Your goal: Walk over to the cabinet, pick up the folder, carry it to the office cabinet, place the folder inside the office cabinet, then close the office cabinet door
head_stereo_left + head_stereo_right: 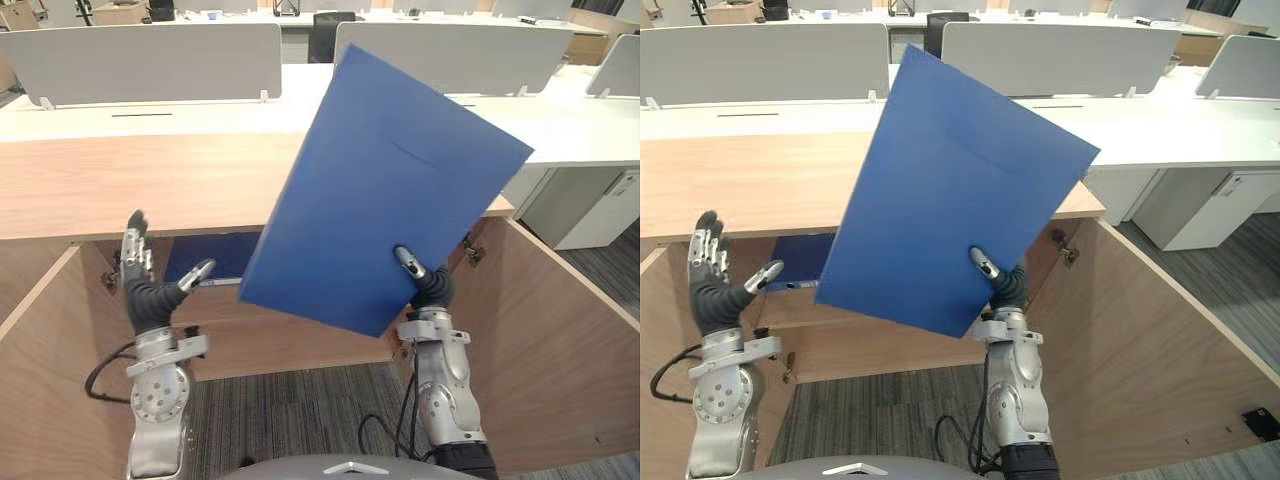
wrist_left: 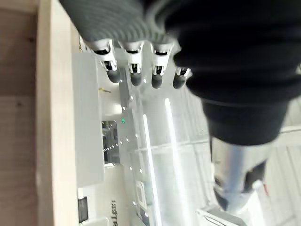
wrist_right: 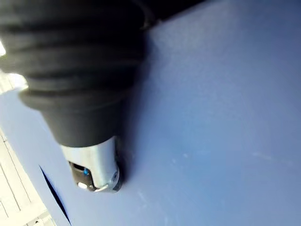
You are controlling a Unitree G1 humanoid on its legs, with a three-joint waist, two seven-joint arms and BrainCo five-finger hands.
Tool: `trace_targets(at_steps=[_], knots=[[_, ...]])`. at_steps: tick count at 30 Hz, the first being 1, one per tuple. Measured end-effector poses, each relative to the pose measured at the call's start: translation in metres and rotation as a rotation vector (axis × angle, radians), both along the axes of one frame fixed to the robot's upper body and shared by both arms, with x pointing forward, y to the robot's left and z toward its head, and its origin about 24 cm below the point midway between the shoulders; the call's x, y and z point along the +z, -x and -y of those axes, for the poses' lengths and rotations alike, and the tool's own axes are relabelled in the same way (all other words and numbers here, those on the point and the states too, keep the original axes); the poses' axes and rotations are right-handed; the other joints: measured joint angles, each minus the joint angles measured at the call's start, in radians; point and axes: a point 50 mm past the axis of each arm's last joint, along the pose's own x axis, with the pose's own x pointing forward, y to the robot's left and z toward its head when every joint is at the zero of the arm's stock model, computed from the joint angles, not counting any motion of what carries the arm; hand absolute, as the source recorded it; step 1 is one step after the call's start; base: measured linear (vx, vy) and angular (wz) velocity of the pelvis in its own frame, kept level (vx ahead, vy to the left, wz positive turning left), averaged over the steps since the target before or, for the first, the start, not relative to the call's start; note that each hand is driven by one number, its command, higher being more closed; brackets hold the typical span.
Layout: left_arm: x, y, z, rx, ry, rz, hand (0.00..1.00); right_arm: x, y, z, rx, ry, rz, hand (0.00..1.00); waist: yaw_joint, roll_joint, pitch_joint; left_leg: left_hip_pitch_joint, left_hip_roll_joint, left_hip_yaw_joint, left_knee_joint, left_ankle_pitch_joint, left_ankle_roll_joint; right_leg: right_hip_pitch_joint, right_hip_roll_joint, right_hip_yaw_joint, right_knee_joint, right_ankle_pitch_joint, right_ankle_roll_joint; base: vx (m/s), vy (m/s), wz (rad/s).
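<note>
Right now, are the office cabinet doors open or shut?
Open: the left door and right door stand swung outward; the right hand holds the blue folder tilted in front.

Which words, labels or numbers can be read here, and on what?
None can be read.
The blue folder, pinched in the right hand, shows a plain face.
Small dark print in the left wrist view is too blurred to read.
</note>
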Motion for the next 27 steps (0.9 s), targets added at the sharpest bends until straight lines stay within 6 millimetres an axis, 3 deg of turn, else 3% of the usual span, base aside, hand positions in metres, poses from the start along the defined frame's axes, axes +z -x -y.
trace_targets(at_steps=[5, 10, 18, 23, 27], knots=[[-0.028, 0.011, -0.024, 0.127, 0.019, -0.143, 0.0, -0.003, 0.004, 0.015, -0.088, 0.038, -0.024, 1.0, 0.007, 0.0, 0.0, -0.005, 0.0, -0.01, 0.0, -0.003, -0.006, 0.003, 0.0, -0.012, -0.002, -0.001, 0.0, 0.0, 0.004, 0.06], [-0.052, 0.021, -0.033, 0.166, 0.043, -0.269, 0.0, -0.005, 0.005, 0.022, -0.138, 0.096, -0.057, 1.0, 0.011, 0.0, 0.001, -0.01, 0.0, -0.013, 0.0, -0.004, -0.007, 0.002, -0.001, -0.014, -0.004, -0.005, 0.006, 0.0, 0.001, 0.01], [-0.132, 0.043, -0.027, 0.109, 0.111, -0.668, 0.0, -0.004, 0.007, 0.026, -0.208, 0.189, -0.081, 1.0, 0.016, -0.001, 0.002, -0.039, 0.0, -0.036, 0.0, -0.003, -0.009, -0.01, 0.0, -0.036, -0.014, -0.006, 0.003, 0.01, -0.001, 0.07], [-0.174, 0.065, -0.018, 0.051, 0.129, -0.906, 0.0, -0.002, 0.005, 0.014, -0.176, 0.278, -0.075, 1.0, 0.017, -0.004, 0.004, -0.055, 0.001, -0.036, 0.0, -0.003, -0.008, -0.026, 0.001, -0.035, -0.015, -0.001, 0.005, 0.01, -0.002, -0.01], [-0.202, 0.083, -0.018, 0.032, 0.149, -1.071, 0.0, 0.007, -0.003, -0.013, -0.061, 0.441, -0.016, 1.0, 0.018, -0.003, 0.035, -0.067, 0.006, -0.029, 0.001, -0.003, -0.008, -0.044, 0.004, -0.027, -0.01, 0.0, 0.002, 0.01, -0.004, -0.06]])
